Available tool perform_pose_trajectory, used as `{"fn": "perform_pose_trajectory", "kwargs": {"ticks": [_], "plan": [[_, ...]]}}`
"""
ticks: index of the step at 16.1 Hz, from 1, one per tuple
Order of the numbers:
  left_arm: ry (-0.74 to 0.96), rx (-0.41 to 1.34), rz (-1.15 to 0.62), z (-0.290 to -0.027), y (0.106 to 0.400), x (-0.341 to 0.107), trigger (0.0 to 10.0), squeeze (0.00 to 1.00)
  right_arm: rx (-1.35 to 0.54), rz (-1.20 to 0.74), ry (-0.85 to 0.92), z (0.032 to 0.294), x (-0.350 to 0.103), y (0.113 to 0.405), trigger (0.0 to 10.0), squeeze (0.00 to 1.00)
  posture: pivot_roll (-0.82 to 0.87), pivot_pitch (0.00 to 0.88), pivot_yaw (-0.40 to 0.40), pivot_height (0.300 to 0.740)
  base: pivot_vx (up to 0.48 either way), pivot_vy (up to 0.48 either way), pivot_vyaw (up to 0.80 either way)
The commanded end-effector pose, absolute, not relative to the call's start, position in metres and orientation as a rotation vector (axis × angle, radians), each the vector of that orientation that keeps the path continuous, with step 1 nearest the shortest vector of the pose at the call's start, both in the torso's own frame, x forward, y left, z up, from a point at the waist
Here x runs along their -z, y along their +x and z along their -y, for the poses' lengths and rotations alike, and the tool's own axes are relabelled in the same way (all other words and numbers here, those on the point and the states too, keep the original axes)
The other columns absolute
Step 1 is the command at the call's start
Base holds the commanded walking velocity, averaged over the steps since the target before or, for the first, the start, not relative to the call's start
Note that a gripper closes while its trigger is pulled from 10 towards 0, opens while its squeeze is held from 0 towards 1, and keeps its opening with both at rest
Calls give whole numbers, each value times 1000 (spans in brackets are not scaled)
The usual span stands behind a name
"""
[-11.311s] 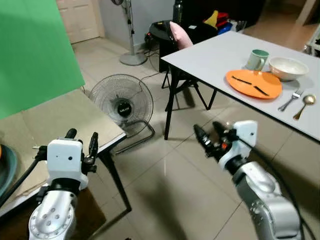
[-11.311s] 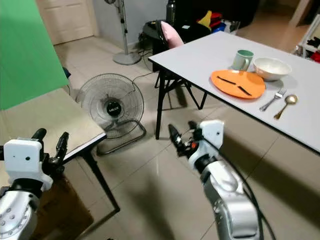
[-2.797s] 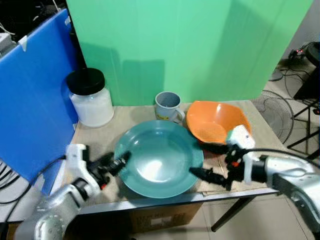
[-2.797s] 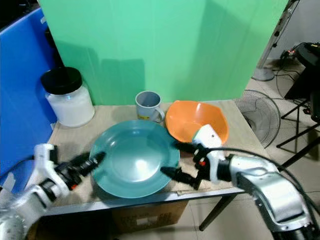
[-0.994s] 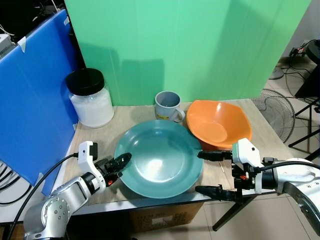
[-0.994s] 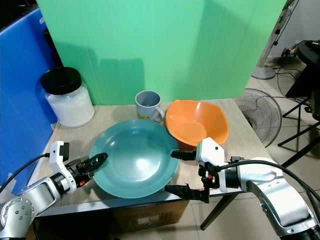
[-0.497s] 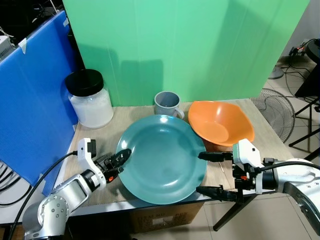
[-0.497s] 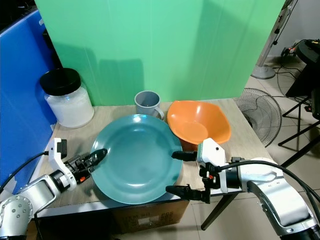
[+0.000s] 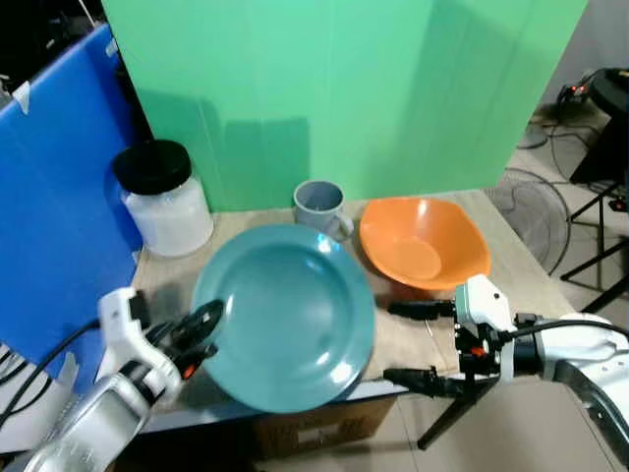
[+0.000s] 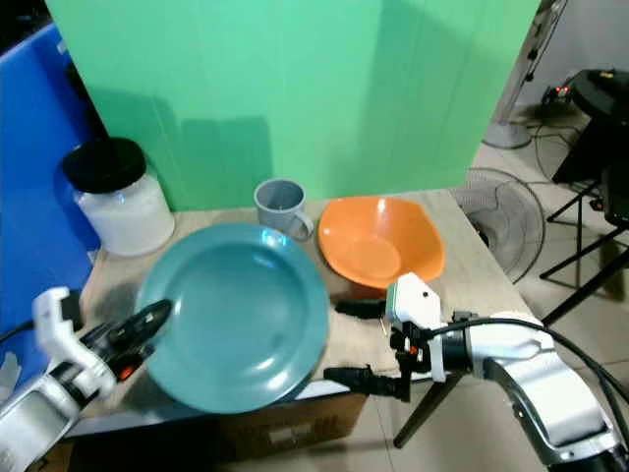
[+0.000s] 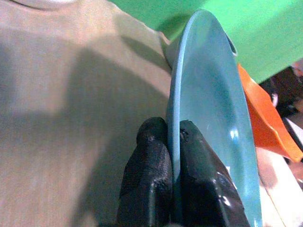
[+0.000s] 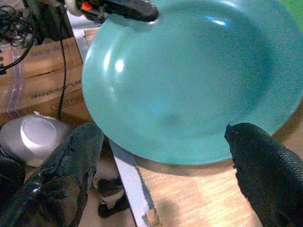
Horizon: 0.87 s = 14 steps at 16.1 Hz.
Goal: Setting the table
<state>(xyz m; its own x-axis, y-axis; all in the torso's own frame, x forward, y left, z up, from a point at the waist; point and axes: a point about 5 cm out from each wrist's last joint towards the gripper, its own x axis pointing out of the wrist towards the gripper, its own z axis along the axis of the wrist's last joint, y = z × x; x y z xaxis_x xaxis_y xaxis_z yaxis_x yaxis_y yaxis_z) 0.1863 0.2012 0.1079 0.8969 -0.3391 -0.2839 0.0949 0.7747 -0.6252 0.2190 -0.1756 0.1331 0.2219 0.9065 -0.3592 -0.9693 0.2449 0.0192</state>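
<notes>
A large teal plate is lifted and tilted above the wooden table. My left gripper is shut on its left rim, and the left wrist view has one finger on each side of the plate's edge. My right gripper stands open just right of the plate, one finger above the tabletop and one past the table's front edge, touching nothing. An orange bowl and a grey mug sit behind the plate.
A white jar with a black lid stands at the table's back left. A green screen rises behind the table and a blue panel at the left. A floor fan and black table legs stand to the right.
The plate has risen and shifted left in my left gripper, tilting more steeply. The camera has shifted a little. My right gripper has stayed open in about the same place.
</notes>
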Motion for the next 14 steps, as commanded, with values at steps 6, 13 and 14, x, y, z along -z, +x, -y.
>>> {"fn": "perform_pose_trajectory", "kwargs": {"ticks": [6,13,14], "plan": [[-671,249,-79,-199,166,-162,0,0,-1202,-151,45,169,-160,230,10000,0,-41,0,26,740,0,0,0],[-592,433,176,-182,180,-219,0,0,-745,47,249,179,-189,252,10000,0,-43,0,42,740,0,0,0],[-573,435,180,-181,184,-221,0,0,-659,52,260,182,-191,256,10000,0,-45,0,46,740,0,0,-563]]}}
